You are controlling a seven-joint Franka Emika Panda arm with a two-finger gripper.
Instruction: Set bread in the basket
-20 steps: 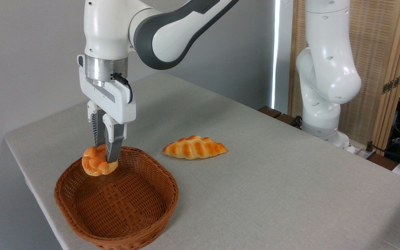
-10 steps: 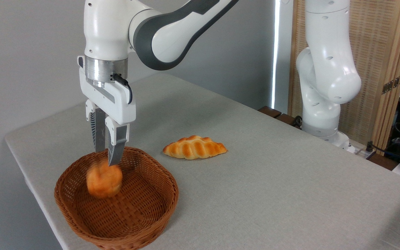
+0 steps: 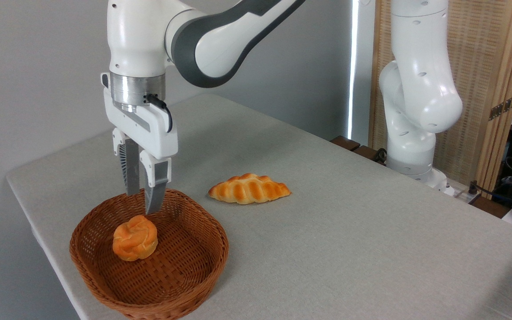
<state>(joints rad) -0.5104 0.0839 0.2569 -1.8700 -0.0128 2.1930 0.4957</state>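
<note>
Now bread [image 3: 135,238] sits in basket [image 3: 194,271], just below hand [image 3: 142,202]; hand wide open, empty.

A grey wall [image 3: 38,66] is seen behind the table [image 3: 349,249]; a reed screen [image 3: 487,58] stands at right, cables [image 3: 511,189] below.

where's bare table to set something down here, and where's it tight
The widest bare patch of the table runs right of the braided loaf and the basket, toward the front. The back strip behind the loaf is also free. It is crowded at the left: the end effector hangs over the basket, just above the bun.
</note>
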